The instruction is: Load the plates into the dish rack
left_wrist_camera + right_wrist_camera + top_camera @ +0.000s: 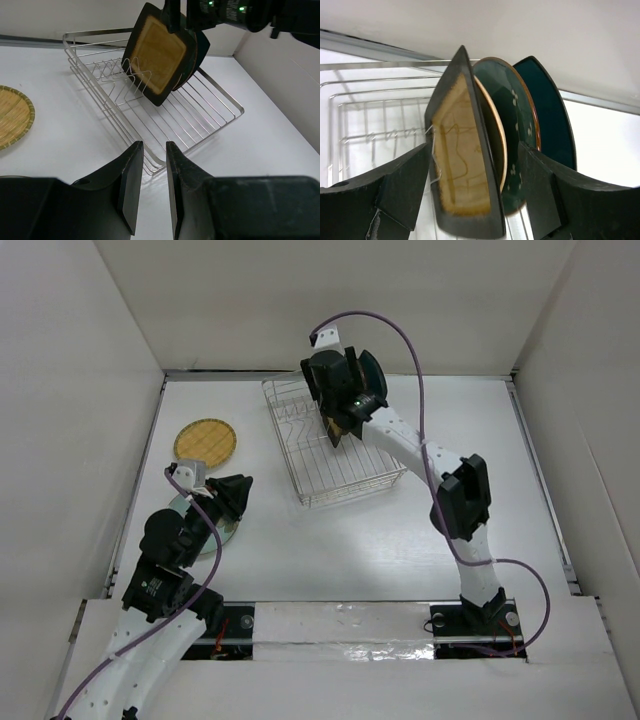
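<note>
The silver wire dish rack [345, 475] stands mid-table. In it the amber black-rimmed square plate [460, 170] leans on edge against a prong. Behind it stand the cream round plate [498, 137], the dark teal round plate with white motif [517, 120] and the teal square plate [550, 115]. My right gripper [472, 200] is open, its fingers wide on either side of the amber and cream plates, touching neither. The yellow checked plate [205, 442] lies flat left of the rack. The pale green plate [228, 532] lies partly hidden under my left gripper [238, 490], which is open a little and empty.
White walls close in the table on the left, back and right. In the left wrist view the rack's near corner [150, 167] lies just beyond my fingertips [135, 155]. The right arm [440, 480] reaches over the table to the right of the rack.
</note>
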